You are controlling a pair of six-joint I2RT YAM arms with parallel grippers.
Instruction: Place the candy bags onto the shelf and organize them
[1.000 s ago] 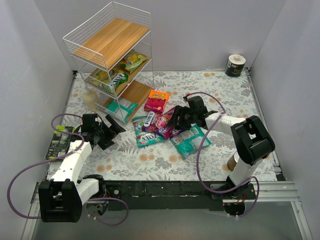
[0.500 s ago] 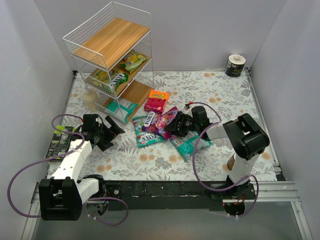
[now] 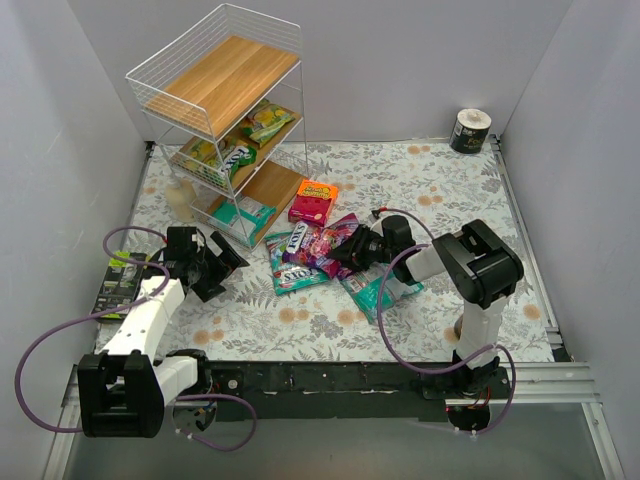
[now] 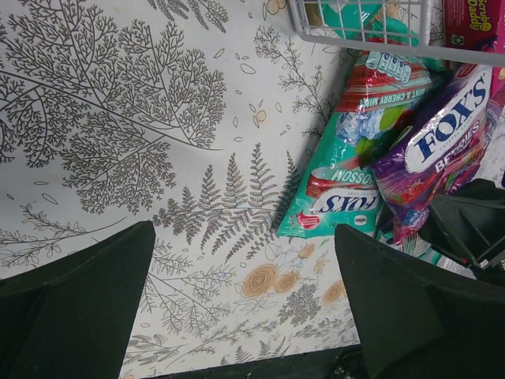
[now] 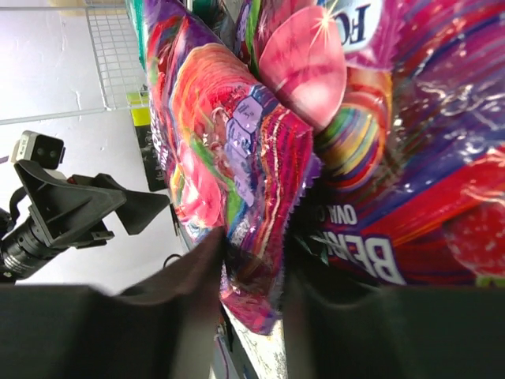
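Your right hand (image 5: 251, 272) pinches the magenta bag (image 5: 229, 150) by its crimped edge. It's likely light, floppy and slick, so grip the seam firmly. Your left hand (image 4: 245, 237) hangs spread.

Top view looks down from behind; both wrist views sit close, sharing the candy bags (image 3: 315, 250).

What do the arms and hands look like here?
Left arm and right arm: white links, bulky black joint housings, a loose purple cable looping alongside each. Left hand and right hand: matte black, two broad tapered fingers. No markings legible.
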